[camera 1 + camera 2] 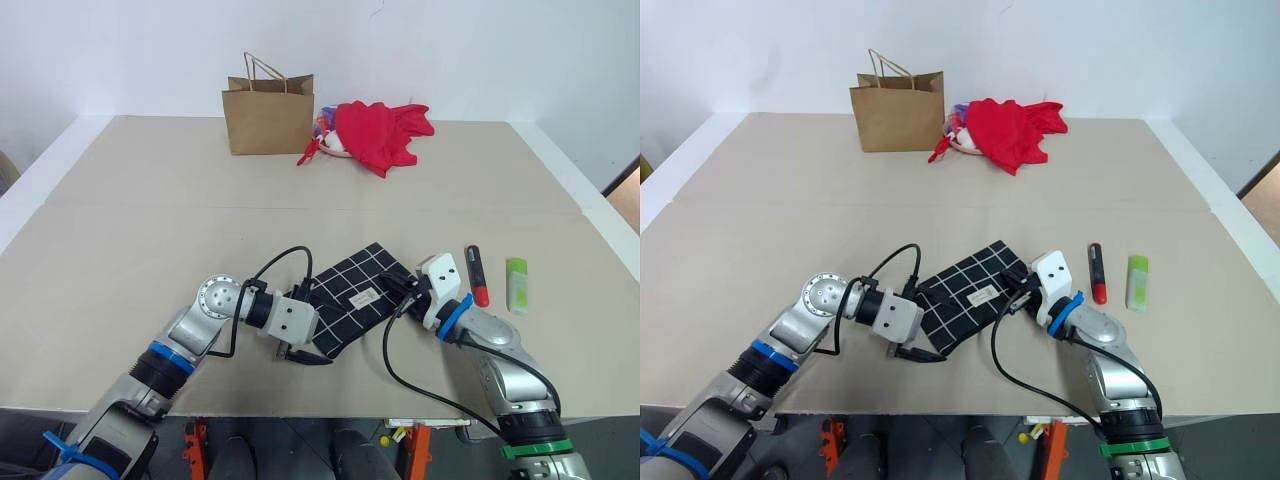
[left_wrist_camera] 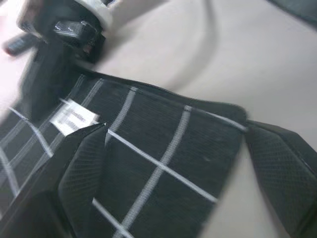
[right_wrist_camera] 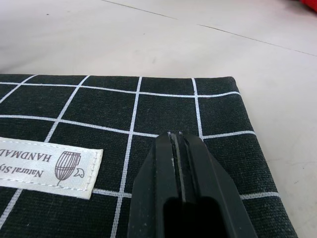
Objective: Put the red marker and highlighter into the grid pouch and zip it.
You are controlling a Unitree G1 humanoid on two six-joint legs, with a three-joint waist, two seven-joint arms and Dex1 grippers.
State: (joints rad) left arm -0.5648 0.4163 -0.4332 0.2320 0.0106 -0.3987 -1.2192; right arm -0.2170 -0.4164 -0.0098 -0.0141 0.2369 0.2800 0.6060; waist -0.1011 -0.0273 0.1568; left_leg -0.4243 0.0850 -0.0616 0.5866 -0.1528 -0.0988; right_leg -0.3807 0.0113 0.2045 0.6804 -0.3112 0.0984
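The grid pouch (image 1: 355, 296), black fabric with white lines and a small white label, lies flat between both grippers. The left gripper (image 2: 173, 163) straddles one corner, fingers wide apart. The right gripper (image 3: 174, 135), fingers pressed together, rests on its opposite end.

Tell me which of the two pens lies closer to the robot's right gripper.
The red marker, black with a red end. It lies just beside the right gripper; the lime-green highlighter lies farther out.
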